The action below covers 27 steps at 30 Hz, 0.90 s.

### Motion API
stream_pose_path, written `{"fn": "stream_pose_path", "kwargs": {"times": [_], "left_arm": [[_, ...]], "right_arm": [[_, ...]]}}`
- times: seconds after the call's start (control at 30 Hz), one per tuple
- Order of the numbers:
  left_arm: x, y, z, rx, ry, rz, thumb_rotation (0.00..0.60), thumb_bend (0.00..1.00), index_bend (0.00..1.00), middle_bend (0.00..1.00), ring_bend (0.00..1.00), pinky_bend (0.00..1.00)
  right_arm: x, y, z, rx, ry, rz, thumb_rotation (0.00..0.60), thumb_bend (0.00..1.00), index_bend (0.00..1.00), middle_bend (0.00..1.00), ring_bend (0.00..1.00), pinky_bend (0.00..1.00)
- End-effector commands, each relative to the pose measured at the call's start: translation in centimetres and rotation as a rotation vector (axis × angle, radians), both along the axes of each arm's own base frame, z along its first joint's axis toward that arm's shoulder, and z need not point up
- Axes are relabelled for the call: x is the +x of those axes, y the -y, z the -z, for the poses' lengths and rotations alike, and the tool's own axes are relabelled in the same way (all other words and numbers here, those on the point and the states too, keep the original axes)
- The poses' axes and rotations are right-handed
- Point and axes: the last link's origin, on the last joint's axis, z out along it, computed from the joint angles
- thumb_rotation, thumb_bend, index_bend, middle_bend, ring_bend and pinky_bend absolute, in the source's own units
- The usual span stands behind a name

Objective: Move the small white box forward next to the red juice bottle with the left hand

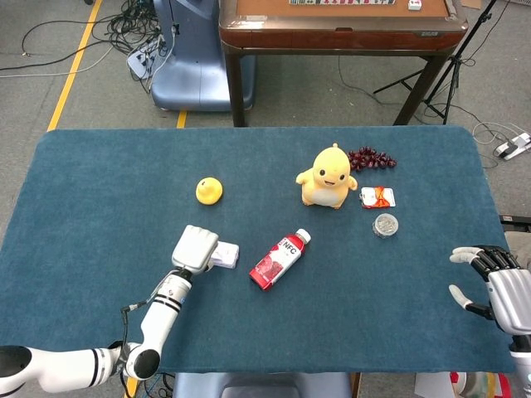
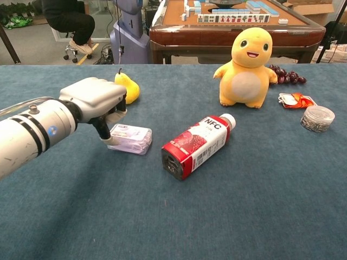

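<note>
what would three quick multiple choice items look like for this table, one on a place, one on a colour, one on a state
1. Where is the small white box?
A. left of the red juice bottle
B. beside the grapes
C. on the plush toy

2. What colour is the pear?
A. green
B. yellow
C. red

3. How does the red juice bottle sit?
A. upright
B. held in the right hand
C. on its side

Answers: 1 A, the box lies at the left hand, a gap from the bottle. 2 B, the pear is plainly yellow. 3 C, the bottle lies flat on the cloth.
</note>
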Motion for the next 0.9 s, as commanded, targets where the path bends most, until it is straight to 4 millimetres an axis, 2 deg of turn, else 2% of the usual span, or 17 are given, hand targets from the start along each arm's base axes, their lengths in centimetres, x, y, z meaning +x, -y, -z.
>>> {"fn": "stream_pose_path", "kwargs": {"times": [0.03, 0.3, 0.9], "left_arm": [[0.2, -0.1, 0.3, -0.011, 0.007, -0.008, 0.600, 0.00, 0.99, 1.00, 0.99, 1.00], [0.3, -0.6, 0.9, -0.004, 0.002, -0.008, 0.600, 0.00, 0.99, 1.00, 0.99, 1.00], [1.9, -1.8, 1.9, 0.021, -0.001, 0.034, 0.600, 0.00, 0.99, 1.00, 0.99, 1.00]], "right_arm": [[0.0, 0.0, 0.0, -0.001, 0.000, -0.001, 0.600, 0.23, 0.39, 0.34, 0.22, 0.24], [0.0, 0.0, -0.2, -0.004, 0.007, -0.001, 0.600, 0.23, 0.39, 0.34, 0.22, 0.24], [-0.4, -0.1, -0.8, -0.020, 0.025, 0.012, 0.600, 0.23, 0.39, 0.34, 0.22, 0.24]]}}
